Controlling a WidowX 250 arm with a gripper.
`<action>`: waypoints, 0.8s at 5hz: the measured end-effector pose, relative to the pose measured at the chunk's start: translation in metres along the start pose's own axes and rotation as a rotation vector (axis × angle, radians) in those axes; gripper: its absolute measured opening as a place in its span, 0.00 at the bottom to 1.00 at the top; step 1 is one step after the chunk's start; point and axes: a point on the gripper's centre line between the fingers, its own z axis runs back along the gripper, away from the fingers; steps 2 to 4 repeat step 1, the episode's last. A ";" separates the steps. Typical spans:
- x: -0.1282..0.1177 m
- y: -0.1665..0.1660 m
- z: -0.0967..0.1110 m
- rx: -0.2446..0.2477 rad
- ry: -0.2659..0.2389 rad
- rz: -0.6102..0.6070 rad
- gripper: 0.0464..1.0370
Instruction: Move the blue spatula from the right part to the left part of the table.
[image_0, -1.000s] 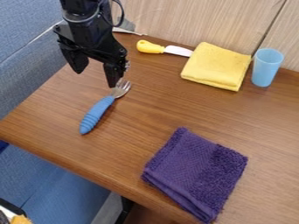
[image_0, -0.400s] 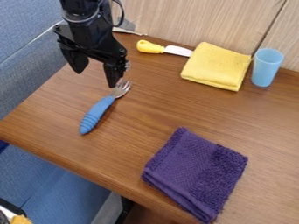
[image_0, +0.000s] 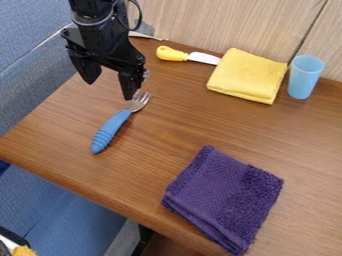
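My black gripper (image_0: 109, 89) hangs open over the upper left of the table (image_0: 167, 125), its two fingers spread wide with nothing between them. No blue spatula can be made out; the blue-handled utensil is a fork (image_0: 112, 130) with metal tines. It lies flat on the left part of the table, handle toward the front edge and tines toward the back. The right finger's tip is just above the tines in the view.
A purple cloth (image_0: 226, 199) lies near the front edge. At the back are a yellow-handled knife (image_0: 174, 54), its blade reaching a folded yellow cloth (image_0: 247, 76), and an upright light blue cup (image_0: 305, 77). A wooden panel (image_0: 234, 22) borders the back.
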 end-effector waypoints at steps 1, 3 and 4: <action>-0.001 0.000 0.000 -0.001 0.003 0.000 0.96; -0.001 0.000 0.000 -0.001 0.003 0.000 0.96; -0.001 0.000 0.000 -0.001 0.003 0.000 0.96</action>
